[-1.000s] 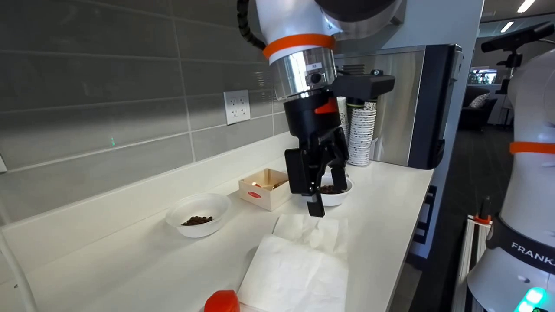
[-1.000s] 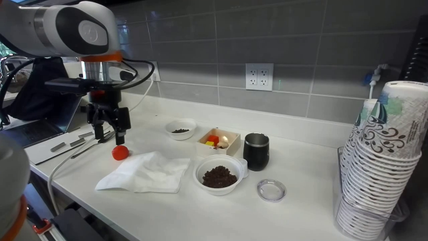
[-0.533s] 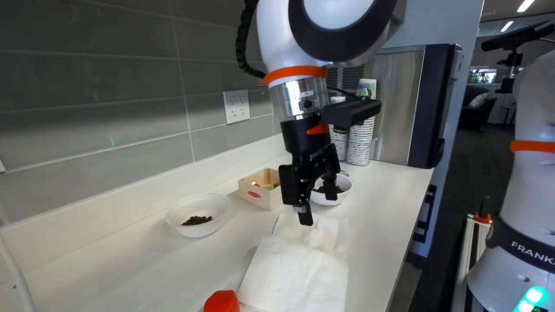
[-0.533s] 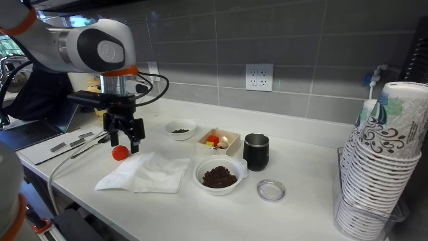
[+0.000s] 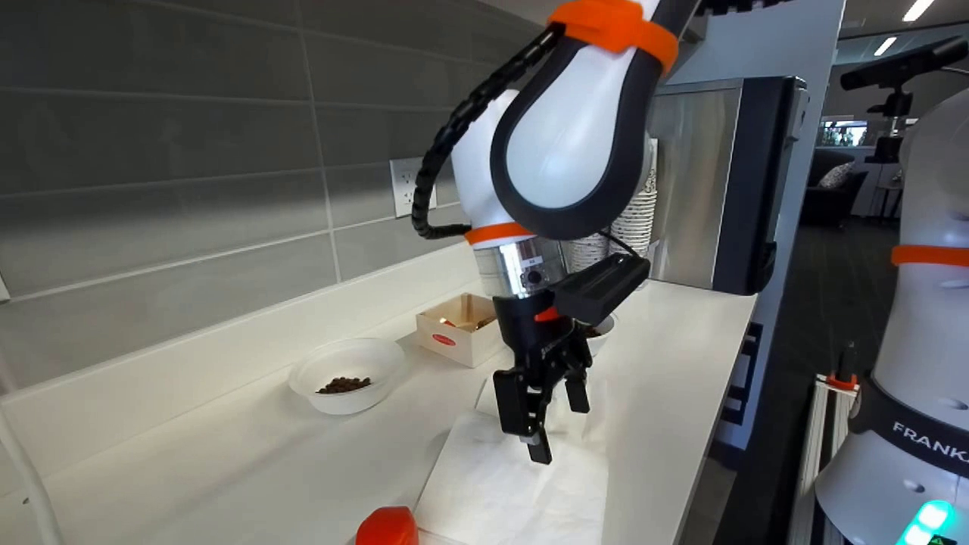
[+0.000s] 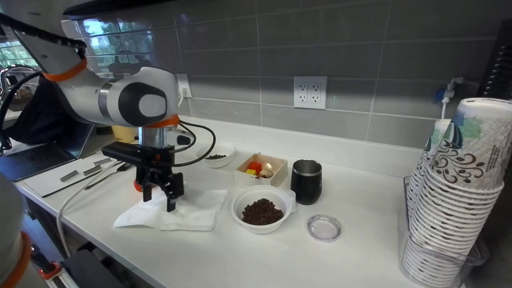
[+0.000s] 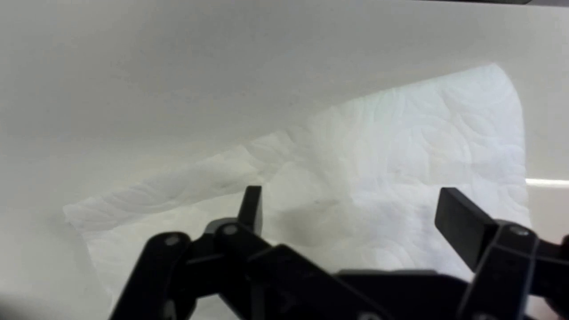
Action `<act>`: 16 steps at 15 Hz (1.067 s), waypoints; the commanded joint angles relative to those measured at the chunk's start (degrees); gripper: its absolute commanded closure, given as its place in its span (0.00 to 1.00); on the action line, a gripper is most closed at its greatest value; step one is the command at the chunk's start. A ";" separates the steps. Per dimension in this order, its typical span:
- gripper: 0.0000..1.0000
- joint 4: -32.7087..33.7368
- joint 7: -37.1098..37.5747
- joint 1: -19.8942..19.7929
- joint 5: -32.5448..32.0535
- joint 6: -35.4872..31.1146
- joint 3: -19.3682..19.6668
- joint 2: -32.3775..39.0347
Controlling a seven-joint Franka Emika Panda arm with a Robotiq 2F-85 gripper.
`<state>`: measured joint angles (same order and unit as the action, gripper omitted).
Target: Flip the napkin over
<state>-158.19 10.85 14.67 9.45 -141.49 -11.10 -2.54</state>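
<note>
The white creased napkin [image 5: 484,484] lies on the white counter. It also shows in an exterior view [image 6: 200,214] and fills much of the wrist view [image 7: 422,142]. A fold line runs across it, and its edges look slightly raised in places. My gripper [image 5: 560,431] points down over the napkin, with its fingers spread and nothing between them. In an exterior view the gripper [image 6: 159,201] hangs over the napkin's back left part. In the wrist view the two fingertips [image 7: 351,200] are wide apart above the napkin. Contact with the napkin cannot be told.
A red round object [image 5: 387,527] sits beside the napkin. A white bowl with dark contents [image 6: 260,229] stands close to its right, another bowl [image 5: 341,405] farther back. A wooden box [image 6: 252,181], black tumbler [image 6: 307,184], clear lid [image 6: 325,228] and stacked cups [image 6: 448,224] are also there.
My gripper has moved down over the napkin, to the right and lower in an exterior view. Its fingers stay open. The napkin has not visibly moved.
</note>
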 commanded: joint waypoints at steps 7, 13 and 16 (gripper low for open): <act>0.00 0.08 -1.67 -2.09 -0.29 -7.89 -0.01 10.82; 0.00 0.42 -2.97 -2.88 1.71 -6.09 -0.57 8.20; 0.00 1.00 0.79 -1.83 -0.35 -3.04 -0.82 3.40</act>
<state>-157.29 9.82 12.56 9.46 -147.44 -11.21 5.80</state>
